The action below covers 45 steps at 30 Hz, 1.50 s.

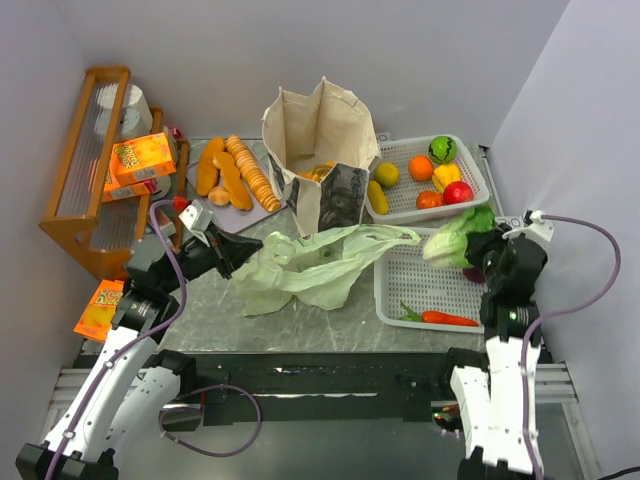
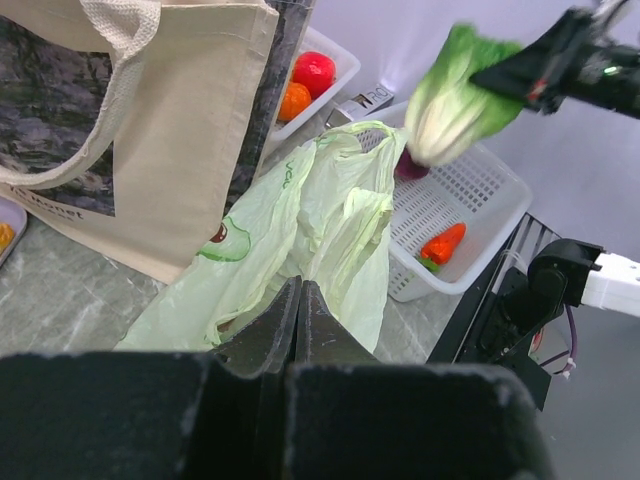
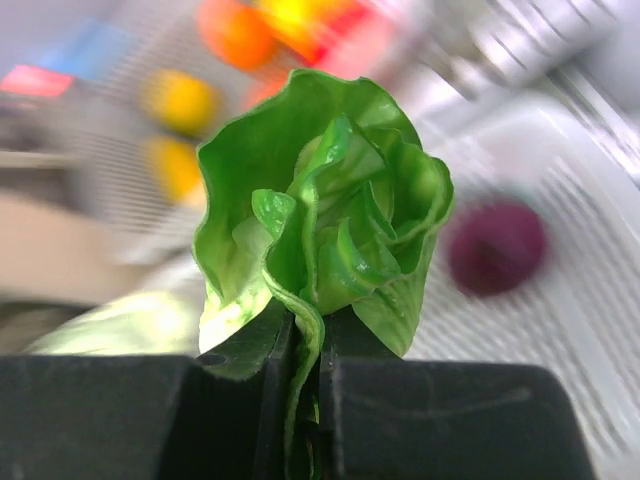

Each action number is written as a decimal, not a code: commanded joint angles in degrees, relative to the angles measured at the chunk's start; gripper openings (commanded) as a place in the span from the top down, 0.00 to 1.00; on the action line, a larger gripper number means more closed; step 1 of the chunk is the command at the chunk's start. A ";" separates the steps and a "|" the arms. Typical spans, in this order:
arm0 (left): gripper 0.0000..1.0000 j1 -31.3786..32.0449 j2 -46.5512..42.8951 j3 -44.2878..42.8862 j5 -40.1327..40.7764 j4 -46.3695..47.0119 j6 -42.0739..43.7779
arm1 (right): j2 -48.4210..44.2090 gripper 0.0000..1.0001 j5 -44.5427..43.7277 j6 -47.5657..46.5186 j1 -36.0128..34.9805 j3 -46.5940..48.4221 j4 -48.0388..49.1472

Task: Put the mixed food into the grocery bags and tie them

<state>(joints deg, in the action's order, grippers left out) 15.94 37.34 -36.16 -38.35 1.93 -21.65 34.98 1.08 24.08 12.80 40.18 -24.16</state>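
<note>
Carrot (image 1: 447, 318) in near mesh basket (image 1: 418, 285)

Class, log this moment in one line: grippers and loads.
left gripper: shut on plastic bag | right gripper: shut on cabbage | cabbage: airborne over near basket

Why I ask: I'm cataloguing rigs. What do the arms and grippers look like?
The left arm and right arm have white lower segments, black joints and looping purple cables. The left gripper and right gripper are matte black with flat, tapered fingers.
</note>
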 commanded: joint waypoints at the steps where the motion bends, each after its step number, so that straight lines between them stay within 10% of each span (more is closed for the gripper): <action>1: 0.99 0.23 -0.69 -0.31 -1.55 2.02 1.52 | -5.80 1.00 13.94 1.32 -3.46 1.57 20.42; 18: 0.99 0.32 -1.48 -0.40 0.03 1.23 2.23 | 11.68 1.00 4.38 -15.28 -42.66 2.54 45.06; 45: 0.99 0.40 -0.52 -0.22 2.13 0.79 1.96 | 15.73 1.00 0.85 -25.74 -58.58 -6.79 44.91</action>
<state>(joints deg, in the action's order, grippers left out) 16.12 36.86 -36.16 -37.50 1.85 -20.40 50.37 0.69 0.03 -43.09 33.19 17.19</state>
